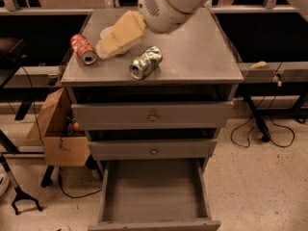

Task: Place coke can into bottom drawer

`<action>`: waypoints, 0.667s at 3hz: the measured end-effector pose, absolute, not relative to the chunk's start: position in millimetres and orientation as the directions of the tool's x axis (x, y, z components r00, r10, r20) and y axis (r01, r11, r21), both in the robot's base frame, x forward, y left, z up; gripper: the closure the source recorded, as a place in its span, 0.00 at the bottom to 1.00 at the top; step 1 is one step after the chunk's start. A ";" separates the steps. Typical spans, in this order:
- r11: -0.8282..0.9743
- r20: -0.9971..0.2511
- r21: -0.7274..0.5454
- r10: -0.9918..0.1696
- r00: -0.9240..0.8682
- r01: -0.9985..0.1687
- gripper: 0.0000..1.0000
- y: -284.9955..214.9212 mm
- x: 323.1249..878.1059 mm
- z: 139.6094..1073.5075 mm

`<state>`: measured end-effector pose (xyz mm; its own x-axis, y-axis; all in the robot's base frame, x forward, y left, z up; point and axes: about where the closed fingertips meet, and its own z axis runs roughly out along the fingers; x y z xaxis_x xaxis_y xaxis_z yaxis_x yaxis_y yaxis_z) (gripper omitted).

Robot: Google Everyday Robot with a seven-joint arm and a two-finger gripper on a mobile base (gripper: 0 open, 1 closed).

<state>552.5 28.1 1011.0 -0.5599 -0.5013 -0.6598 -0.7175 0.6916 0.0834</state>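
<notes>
The coke can (83,48), red with white lettering and a silver top, lies on its side at the left edge of the cabinet top (192,52). My gripper (111,44) hangs over the top just right of the can, its tan fingers pointing down-left and covering most of a white bowl (107,32). A green-and-silver patterned can (146,62) lies on its side near the front middle of the top. The bottom drawer (154,194) is pulled out and has nothing in it.
Two shallower drawers with round knobs (153,116) sit above the open one, slightly ajar. A cardboard box (57,134) stands left of the cabinet. Cables (262,129) and a table leg lie on the floor at right. Dark benches run behind.
</notes>
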 end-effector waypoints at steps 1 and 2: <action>0.695 -0.658 0.142 -0.465 -0.592 -0.704 0.00 89.1 587.7 993.3; 0.683 -0.641 0.198 -0.452 -0.620 -0.703 0.00 154.3 614.5 967.0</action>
<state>614.5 154.3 967.0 -0.6202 -0.4518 -0.6413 -0.7027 0.6833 0.1981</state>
